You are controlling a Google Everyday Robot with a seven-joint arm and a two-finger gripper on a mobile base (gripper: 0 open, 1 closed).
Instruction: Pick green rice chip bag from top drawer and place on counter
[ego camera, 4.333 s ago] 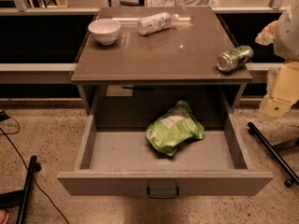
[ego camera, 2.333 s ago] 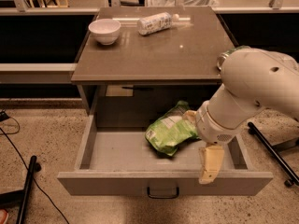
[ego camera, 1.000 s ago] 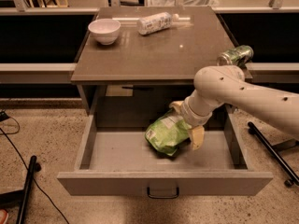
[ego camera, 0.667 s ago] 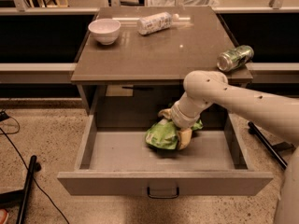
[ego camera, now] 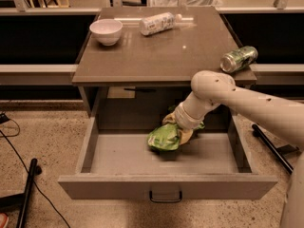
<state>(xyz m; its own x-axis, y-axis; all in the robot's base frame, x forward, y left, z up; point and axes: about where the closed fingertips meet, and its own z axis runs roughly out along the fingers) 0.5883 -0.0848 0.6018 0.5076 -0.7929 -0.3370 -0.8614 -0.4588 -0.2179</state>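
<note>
Arm's reached deeper in since a couple seconds ago, so the gripper [ego camera: 180,130] is now on the green rice chip bag [ego camera: 161,137] mid-back in the top drawer [ego camera: 166,188], can't tell if it's clamped yet, and the bag looks light, crinkly and slippery, so I'd pinch its puffy edge gently.

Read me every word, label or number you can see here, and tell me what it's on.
No text can be read.
Bottle on the counter: label print not legible.
Green can at the counter's right edge: markings not legible.
Green rice chip bag in the top drawer, with the gripper at it: no legible print.
</note>
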